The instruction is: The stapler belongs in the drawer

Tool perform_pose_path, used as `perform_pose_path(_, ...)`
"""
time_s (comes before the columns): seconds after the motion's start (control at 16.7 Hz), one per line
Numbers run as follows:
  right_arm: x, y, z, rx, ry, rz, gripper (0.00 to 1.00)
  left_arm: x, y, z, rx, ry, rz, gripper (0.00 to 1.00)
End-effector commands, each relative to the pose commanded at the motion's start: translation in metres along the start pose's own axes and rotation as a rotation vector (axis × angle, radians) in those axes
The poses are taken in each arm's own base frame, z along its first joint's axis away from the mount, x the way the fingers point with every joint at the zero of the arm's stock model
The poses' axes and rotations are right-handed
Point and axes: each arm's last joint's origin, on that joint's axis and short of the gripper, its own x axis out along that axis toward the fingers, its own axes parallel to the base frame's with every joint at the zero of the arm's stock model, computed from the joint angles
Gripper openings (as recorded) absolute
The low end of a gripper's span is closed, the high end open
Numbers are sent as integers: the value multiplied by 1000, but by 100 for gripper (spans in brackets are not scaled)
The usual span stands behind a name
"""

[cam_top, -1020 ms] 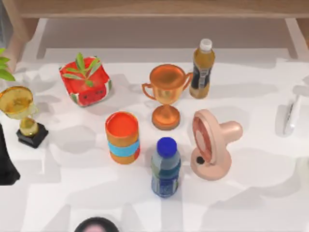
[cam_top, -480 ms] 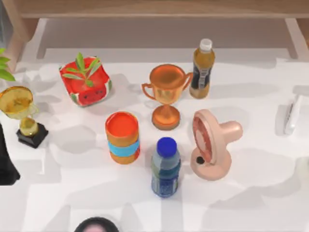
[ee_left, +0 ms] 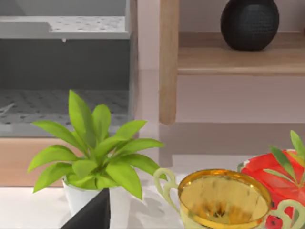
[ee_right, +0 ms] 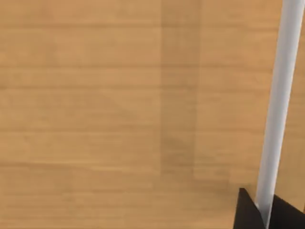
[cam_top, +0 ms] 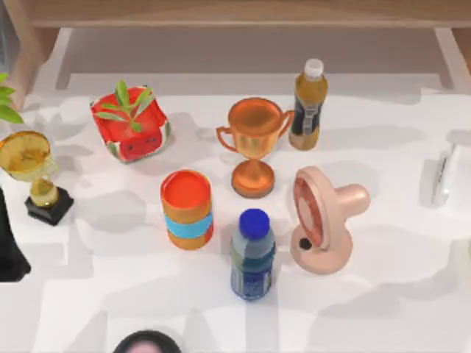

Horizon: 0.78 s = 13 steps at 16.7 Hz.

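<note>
The stapler (cam_top: 442, 175), a slim white bar with a pale grey side, lies flat near the table's right edge, away from the other objects. Nothing holds it. My left arm (cam_top: 9, 246) is a dark shape at the table's left edge, beside the gold trophy. In the left wrist view one dark fingertip (ee_left: 90, 214) sits in front of a potted plant, and behind it is a grey-lined compartment with a wooden front (ee_left: 62, 109), possibly the open drawer. The right wrist view looks at a wooden surface, with dark fingertips (ee_right: 248, 212) beside a white bar (ee_right: 281, 95).
Between the arms stand a pink fan (cam_top: 324, 220), a blue-capped bottle (cam_top: 252, 254), an orange can (cam_top: 187, 209), a copper trophy (cam_top: 254, 143), an amber bottle (cam_top: 307, 107), a red planter (cam_top: 130, 123) and a gold trophy (cam_top: 33, 173). A wooden cabinet (cam_top: 235, 13) runs along the back.
The shadows at the table's right edge have shifted slightly. The stapler and the other objects have stayed where they were.
</note>
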Motion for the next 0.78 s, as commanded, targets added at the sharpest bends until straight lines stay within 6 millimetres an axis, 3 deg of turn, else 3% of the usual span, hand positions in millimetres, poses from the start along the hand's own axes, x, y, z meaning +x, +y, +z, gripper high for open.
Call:
perform_pose_path(0.48, -5, -1, -3, 0, 9, -2, 0, 0, 0, 0, 0, 0, 0, 100)
perform_pose_path(0.78, -45, 3, -3, 11, 10, 11, 0, 0, 0, 0, 0, 0, 0, 100)
